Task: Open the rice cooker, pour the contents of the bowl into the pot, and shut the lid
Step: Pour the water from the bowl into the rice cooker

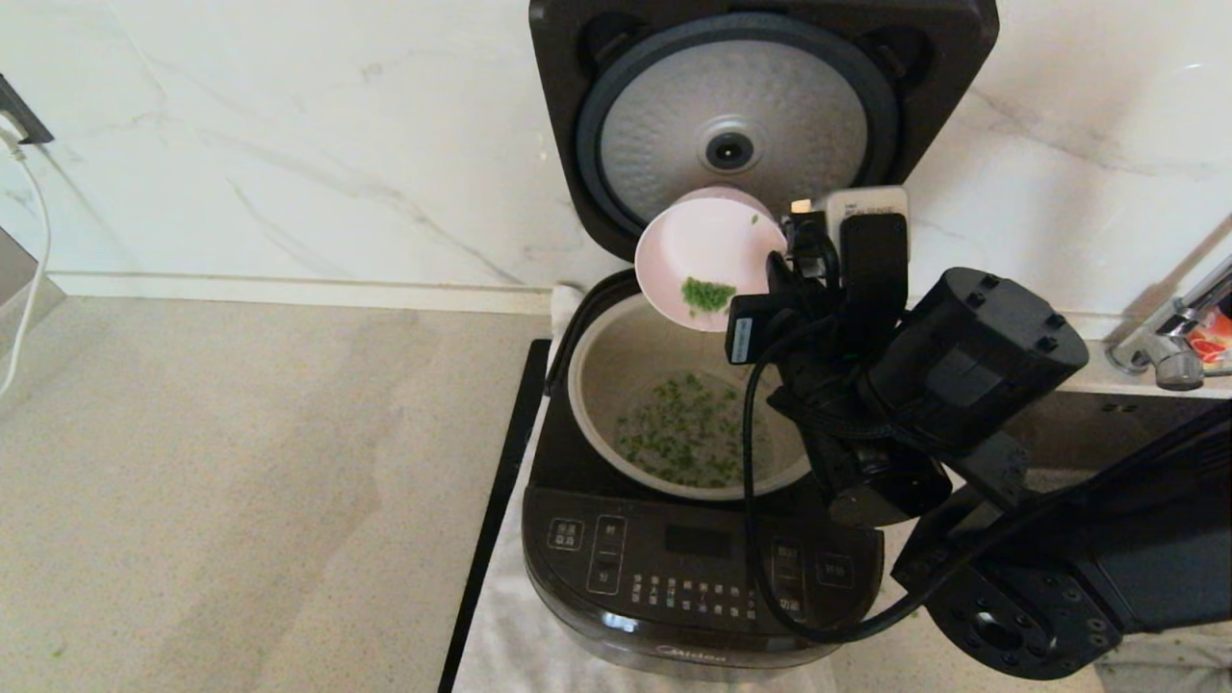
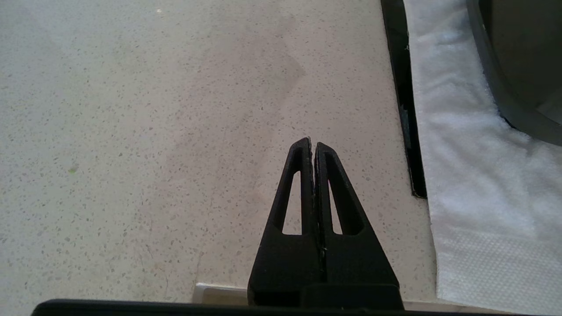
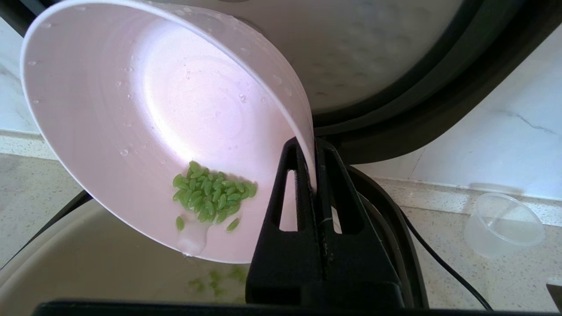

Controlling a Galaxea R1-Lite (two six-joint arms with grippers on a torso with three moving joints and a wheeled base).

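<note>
The black rice cooker (image 1: 693,568) stands with its lid (image 1: 751,125) raised, dimpled silver disc facing me. Over the grey pot (image 1: 616,375) hangs the pale pink bowl (image 1: 698,255) (image 3: 145,114), tipped steeply on its side. My right gripper (image 1: 782,252) (image 3: 312,147) is shut on the bowl's rim. A clump of green bits (image 3: 210,193) clings near the bowl's low edge, with a drop of liquid at the lip. More green bits (image 1: 688,433) float in liquid in the pot. My left gripper (image 2: 312,147) is shut and empty, over bare counter left of the cooker.
A white towel (image 2: 465,175) lies under the cooker, with a black strip (image 1: 500,500) along its left edge. A clear plastic cup (image 3: 505,224) lies on the counter to the right. A metal tap (image 1: 1169,332) stands at far right. Marble wall behind.
</note>
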